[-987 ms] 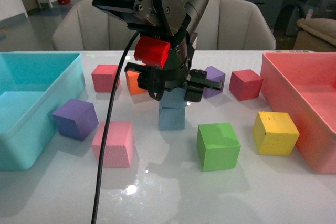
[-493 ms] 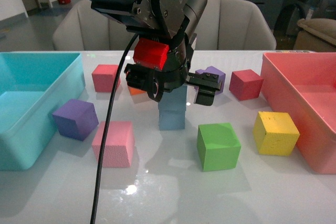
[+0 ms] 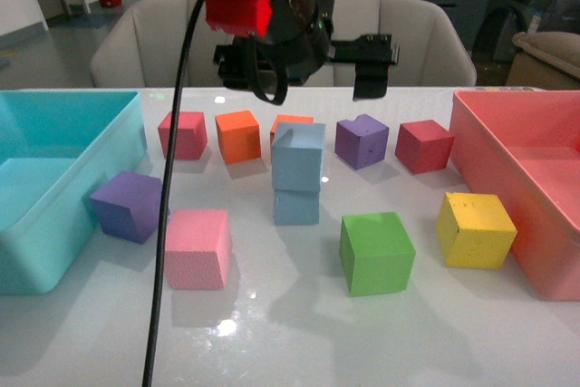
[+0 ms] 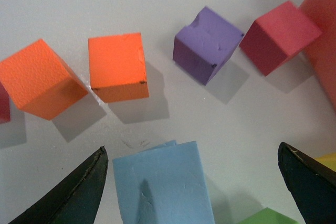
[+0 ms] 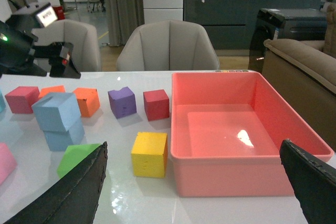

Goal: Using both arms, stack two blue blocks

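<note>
Two blue blocks stand stacked mid-table: the upper blue block (image 3: 297, 156) sits slightly turned on the lower blue block (image 3: 296, 207). My left gripper (image 3: 304, 65) is open and empty, raised well above the stack, with a red part on its wrist. In the left wrist view the upper block (image 4: 163, 184) lies below the left gripper (image 4: 191, 148), clear of both fingers. My right gripper (image 5: 191, 145) is open and empty, off to the right near the pink bin, and is out of the front view. The stack also shows in the right wrist view (image 5: 55, 111).
A turquoise bin (image 3: 54, 178) stands at the left and a pink bin (image 3: 526, 178) at the right. Around the stack lie a pink cube (image 3: 197, 246), green cube (image 3: 376, 251), yellow cube (image 3: 476, 228), two purple, two red and two orange cubes.
My left gripper has opened, let go of the upper blue block and risen well above it. The upper block stays resting on the lower one.
</note>
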Tool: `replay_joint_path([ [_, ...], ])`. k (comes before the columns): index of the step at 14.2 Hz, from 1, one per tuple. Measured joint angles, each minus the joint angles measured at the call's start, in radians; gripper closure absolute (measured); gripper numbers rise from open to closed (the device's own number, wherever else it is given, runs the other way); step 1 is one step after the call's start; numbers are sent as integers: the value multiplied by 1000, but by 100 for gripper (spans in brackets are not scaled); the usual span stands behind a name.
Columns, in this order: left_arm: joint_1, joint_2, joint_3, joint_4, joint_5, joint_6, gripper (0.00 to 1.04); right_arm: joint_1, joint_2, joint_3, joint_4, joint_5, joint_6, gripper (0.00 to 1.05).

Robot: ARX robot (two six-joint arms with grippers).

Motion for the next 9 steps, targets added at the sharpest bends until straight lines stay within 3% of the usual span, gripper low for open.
replay_joint_path([
  [2,12,-106,-115,121,50,9,7,0,0,0,0,0,0,6],
  [6,74,-122,-171,141,91,6,7,0,0,0,0,0,0,6],
  [9,167,-187,-283,190,134,-8,7,0,0,0,0,0,0,6],
])
